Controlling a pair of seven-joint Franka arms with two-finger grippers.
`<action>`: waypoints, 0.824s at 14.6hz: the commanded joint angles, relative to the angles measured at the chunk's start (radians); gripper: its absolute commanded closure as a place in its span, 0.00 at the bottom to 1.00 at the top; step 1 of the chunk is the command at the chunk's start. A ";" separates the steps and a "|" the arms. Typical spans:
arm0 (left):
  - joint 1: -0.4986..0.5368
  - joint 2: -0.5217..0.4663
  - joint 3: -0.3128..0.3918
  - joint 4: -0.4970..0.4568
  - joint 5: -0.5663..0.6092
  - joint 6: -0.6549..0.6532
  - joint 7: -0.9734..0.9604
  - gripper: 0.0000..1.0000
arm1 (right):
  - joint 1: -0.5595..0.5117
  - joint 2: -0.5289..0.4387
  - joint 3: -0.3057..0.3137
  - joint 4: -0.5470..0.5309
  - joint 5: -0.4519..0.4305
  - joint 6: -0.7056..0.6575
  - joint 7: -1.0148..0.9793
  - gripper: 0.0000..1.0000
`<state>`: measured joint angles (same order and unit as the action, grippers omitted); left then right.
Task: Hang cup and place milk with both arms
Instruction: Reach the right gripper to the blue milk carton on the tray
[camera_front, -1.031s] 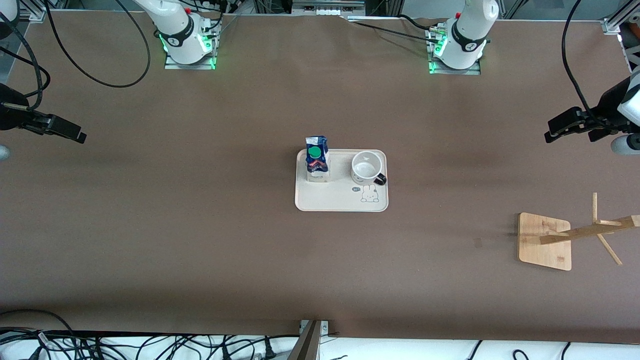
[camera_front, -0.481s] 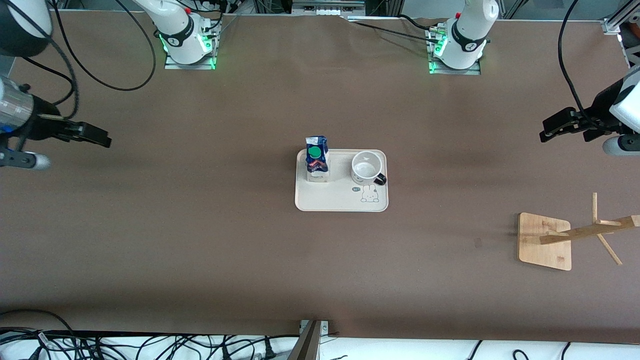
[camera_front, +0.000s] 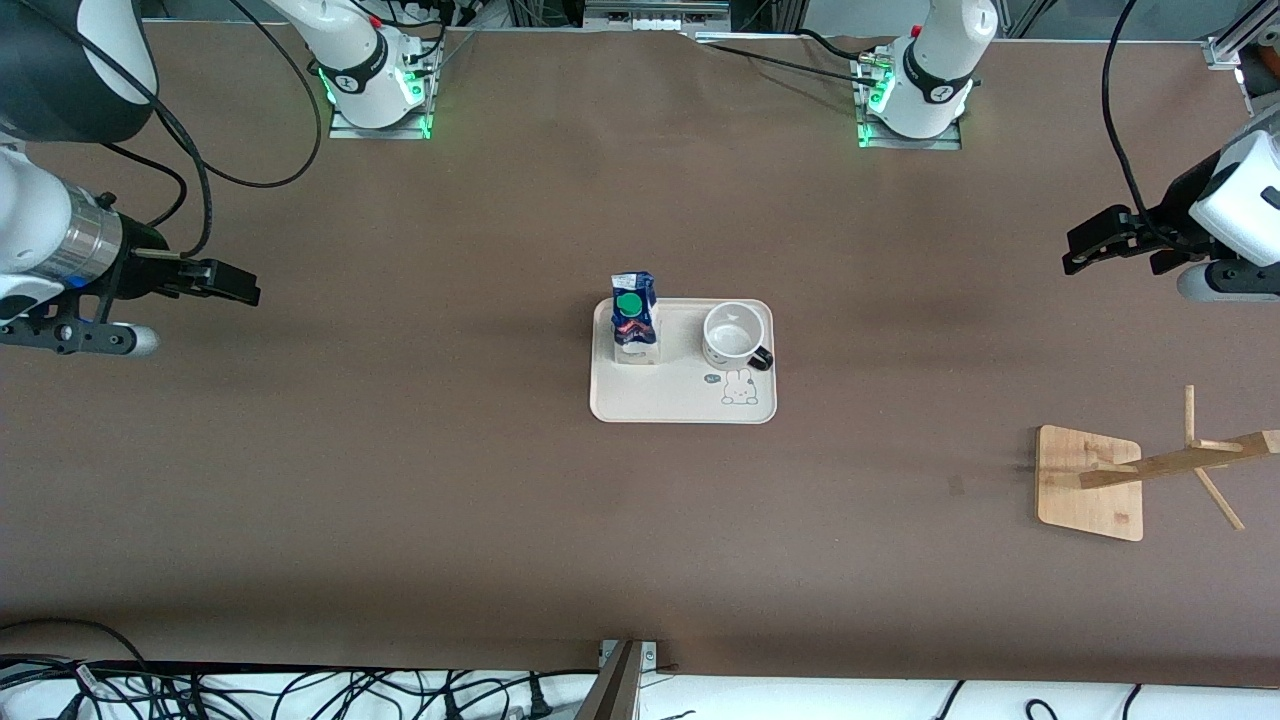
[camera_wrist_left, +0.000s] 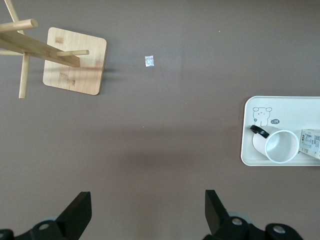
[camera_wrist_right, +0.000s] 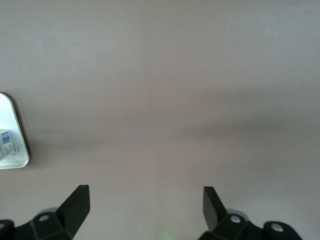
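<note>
Mid-frame in the front view a tray (camera_front: 684, 405) holds the milk (camera_front: 634, 320) and the cup (camera_front: 732, 337) side by side, both upright, the cup's handle turned toward the frame's right. The right gripper (camera_front: 232, 284) hangs at the frame's left edge over bare table (camera_front: 400, 480), jaws apart and empty. The left gripper (camera_front: 1088, 246) hangs at the right edge, also spread and empty, with a wooden rack (camera_front: 1092, 482) lower down.

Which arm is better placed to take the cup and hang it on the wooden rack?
The left arm, probably. The cup stands on the tray at the side toward the left arm's end, where the wooden rack also stands. The left gripper is open over that end; the right gripper is nearer the milk.
</note>
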<state>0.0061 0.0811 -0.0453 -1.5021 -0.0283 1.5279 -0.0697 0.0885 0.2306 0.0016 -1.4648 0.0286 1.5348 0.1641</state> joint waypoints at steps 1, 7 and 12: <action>-0.012 -0.033 0.005 -0.032 -0.001 -0.005 0.001 0.00 | 0.045 0.036 0.001 0.007 0.034 0.043 -0.035 0.00; -0.021 -0.067 -0.005 -0.072 0.001 0.000 0.001 0.00 | 0.131 0.108 0.000 0.006 0.160 0.182 -0.018 0.00; -0.023 -0.061 -0.011 -0.070 0.002 0.015 0.002 0.00 | 0.184 0.136 0.000 0.006 0.209 0.244 0.041 0.00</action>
<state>-0.0140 0.0419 -0.0531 -1.5465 -0.0283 1.5276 -0.0697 0.2466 0.3583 0.0079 -1.4650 0.1952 1.7574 0.1719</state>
